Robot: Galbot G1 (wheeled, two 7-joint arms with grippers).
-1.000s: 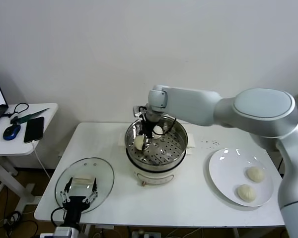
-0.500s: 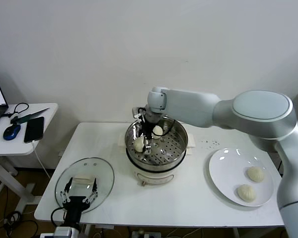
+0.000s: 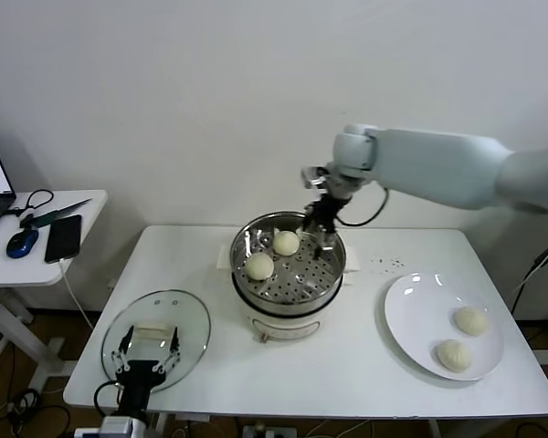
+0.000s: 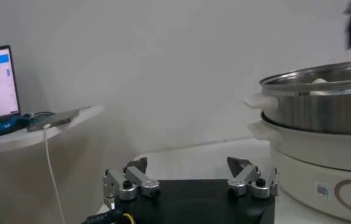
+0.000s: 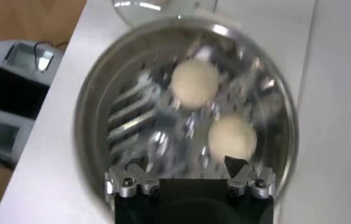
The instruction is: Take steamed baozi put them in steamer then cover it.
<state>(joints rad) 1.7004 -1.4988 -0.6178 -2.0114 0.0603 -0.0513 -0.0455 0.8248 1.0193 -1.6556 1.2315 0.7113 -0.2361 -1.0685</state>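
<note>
The steamer (image 3: 288,297), a shiny steel pot on a white base, stands mid-table with two baozi on its tray, one (image 3: 259,265) toward the left and one (image 3: 286,243) farther back. Both show in the right wrist view (image 5: 194,82) (image 5: 232,137). Two more baozi (image 3: 469,320) (image 3: 454,355) lie on the white plate (image 3: 411,319) at the right. My right gripper (image 3: 318,224) hangs open and empty above the steamer's back right rim. The glass cover (image 3: 155,338) lies on the table's front left. My left gripper (image 3: 144,362) is open, held level above the cover.
A side table (image 3: 36,242) at the left holds a phone (image 3: 62,238), a mouse (image 3: 22,242) and a laptop corner. A wall runs close behind the table. The steamer's side (image 4: 322,115) fills the right of the left wrist view.
My right gripper opened fully, rose and swung right, out over the back right rim. The left arm has not moved.
</note>
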